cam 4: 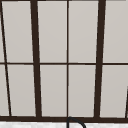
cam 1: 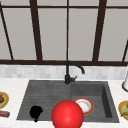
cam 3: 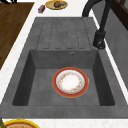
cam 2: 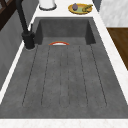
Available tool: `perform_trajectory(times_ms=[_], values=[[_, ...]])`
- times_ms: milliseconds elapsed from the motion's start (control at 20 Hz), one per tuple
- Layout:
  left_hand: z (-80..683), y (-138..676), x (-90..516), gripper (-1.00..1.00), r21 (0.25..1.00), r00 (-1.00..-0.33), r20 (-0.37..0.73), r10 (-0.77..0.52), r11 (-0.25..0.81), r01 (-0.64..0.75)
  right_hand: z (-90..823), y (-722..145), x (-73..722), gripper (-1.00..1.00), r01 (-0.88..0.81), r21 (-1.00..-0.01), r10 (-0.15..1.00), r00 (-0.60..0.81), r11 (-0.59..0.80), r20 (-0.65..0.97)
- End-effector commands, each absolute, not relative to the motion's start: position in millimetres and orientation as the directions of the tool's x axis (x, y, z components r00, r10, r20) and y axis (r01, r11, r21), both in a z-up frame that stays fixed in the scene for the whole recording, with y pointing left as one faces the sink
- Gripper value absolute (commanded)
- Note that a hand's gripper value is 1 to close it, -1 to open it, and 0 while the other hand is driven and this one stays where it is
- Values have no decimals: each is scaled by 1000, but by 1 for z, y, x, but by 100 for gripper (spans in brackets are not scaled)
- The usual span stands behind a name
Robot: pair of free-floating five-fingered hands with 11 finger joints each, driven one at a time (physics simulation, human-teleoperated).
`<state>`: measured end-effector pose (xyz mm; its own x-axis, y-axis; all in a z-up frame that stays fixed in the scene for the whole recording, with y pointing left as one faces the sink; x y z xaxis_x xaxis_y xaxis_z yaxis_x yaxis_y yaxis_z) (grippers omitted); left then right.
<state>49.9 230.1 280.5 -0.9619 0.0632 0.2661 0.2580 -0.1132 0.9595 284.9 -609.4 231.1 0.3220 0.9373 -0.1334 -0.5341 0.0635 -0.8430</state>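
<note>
Over the ribbed draining board at the left of the sink (cam 1: 25, 100), near its front edge, the left hand (cam 1: 35, 112) hangs as a small black shape in the front view; whether its fingers are curled or straight I cannot tell, and nothing can be seen in its grasp. Just to its right the right hand, drawn as a big red ball (cam 1: 67, 115), hangs over the front of the sink and covers the near edge of the plate (cam 3: 70, 82), a white one with an orange-red border that lies flat on the floor of the deep basin, roughly centred, with bare grey floor all round it and the basin walls standing well apart from its edge. Behind the board and basin the black tap (cam 1: 71, 72) rises from the back rim, its spout arching to the right above the basin. On the white counter left of the sink stands a yellow dish (cam 3: 56, 4) with food, a small red packet (cam 3: 41, 9) just beside it; another yellow dish (cam 2: 80, 8) with food sits on the counter to the right, near a white jar (cam 2: 47, 4)
</note>
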Motion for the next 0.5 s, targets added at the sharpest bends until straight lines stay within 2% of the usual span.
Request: perform_trajectory(times_ms=[0, 450], values=[[281, 230, 50, 0, 959, -962, 266, 63, -113, 258, 233, -597, 279, -100, -572, -807, 923, 373, 149, -94], [281, 230, 50, 0, 959, -962, 266, 63, -113, 258, 213, -581, 267, -100, -527, -835, 865, 482, 162, -136]])
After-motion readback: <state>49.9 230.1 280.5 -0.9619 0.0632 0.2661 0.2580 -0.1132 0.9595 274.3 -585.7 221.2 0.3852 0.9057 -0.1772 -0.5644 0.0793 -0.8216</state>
